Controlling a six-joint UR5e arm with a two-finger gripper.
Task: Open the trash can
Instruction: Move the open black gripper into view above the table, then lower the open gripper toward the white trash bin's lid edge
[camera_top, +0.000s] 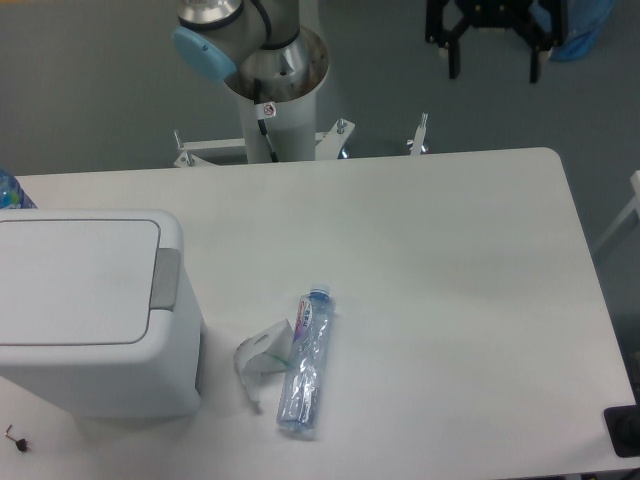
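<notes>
The trash can (85, 310) is a large white boxy bin at the left edge of the table, its flat lid down and its grey push tab (165, 279) facing right. My gripper (494, 65) hangs at the top right of the view, beyond the table's far edge and far from the can. Its two black fingers (452, 55) point down and stand wide apart, open, with nothing between them.
A clear crushed plastic bottle (306, 361) lies in front of the can's right side, with a crumpled scrap of clear plastic (262, 356) beside it. The arm's base column (272, 100) stands behind the table's far edge. A small black item (15, 438) lies at the front left.
</notes>
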